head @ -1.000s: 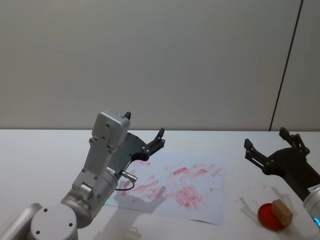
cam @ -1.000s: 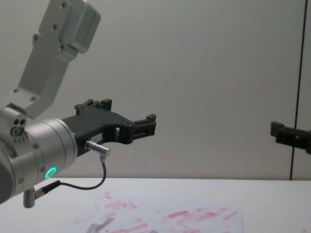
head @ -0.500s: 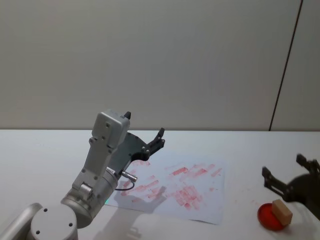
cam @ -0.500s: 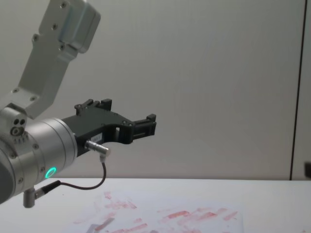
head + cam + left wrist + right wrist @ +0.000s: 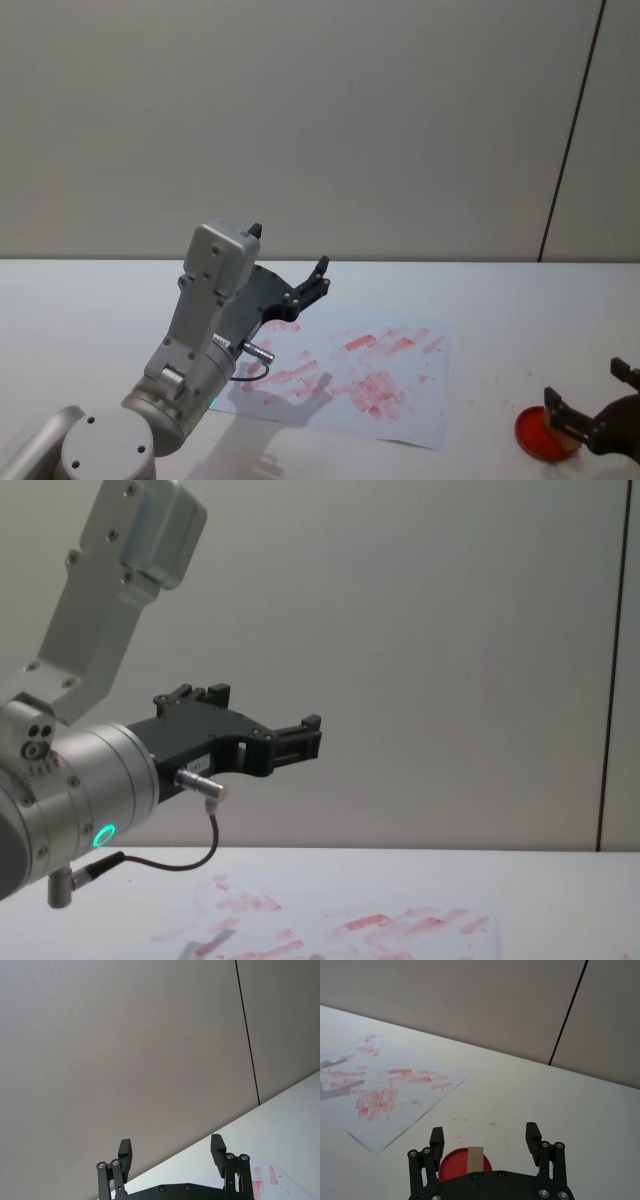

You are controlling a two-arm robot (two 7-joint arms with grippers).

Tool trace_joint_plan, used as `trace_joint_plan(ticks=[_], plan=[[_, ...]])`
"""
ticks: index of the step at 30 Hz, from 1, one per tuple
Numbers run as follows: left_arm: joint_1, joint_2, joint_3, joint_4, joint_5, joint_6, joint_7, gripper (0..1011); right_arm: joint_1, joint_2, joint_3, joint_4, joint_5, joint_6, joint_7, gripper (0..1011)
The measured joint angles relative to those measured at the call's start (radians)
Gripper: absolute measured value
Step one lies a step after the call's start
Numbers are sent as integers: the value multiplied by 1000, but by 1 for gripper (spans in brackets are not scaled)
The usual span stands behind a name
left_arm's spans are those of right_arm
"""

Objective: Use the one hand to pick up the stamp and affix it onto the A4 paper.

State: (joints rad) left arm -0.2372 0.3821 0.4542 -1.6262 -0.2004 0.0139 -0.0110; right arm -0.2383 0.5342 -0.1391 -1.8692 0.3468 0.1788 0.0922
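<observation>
White tabletop (image 5: 80,300), grey wall behind. A4 paper (image 5: 420,415) mid-table, red-smeared. L gripper (image 5: 170,1144) parked above paper's left side, fingers apart. R gripper (image 5: 484,1132) low at right, spread astride stamp (image 5: 476,1157) on red ink pad (image 5: 452,1162), not clamped. Step: grasp approach. Next: close, lift straight, w/o dragging pad. Obstacle: L arm, so aim for paper's right half.

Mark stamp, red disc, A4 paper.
stamp (image 5: 476,1158): right wrist view, tan visible face.
red disc (image 5: 453,1164): right wrist view, bare red surface.
A4 paper (image 5: 395,1094): right wrist view, marked middle.

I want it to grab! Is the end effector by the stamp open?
Open: fingers of the right end effector stand apart, the stamp between them.
</observation>
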Motion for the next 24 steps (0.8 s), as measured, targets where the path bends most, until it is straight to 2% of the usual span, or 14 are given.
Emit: trace_joint_plan(ticks=[12,24], plan=[[0,0,0,0,0,0,0,1003,5,-4,-13,19,-42,75,25,1001],[0,0,0,0,0,0,0,1003,33,-35,-34,51,-84,148,36,1001]])
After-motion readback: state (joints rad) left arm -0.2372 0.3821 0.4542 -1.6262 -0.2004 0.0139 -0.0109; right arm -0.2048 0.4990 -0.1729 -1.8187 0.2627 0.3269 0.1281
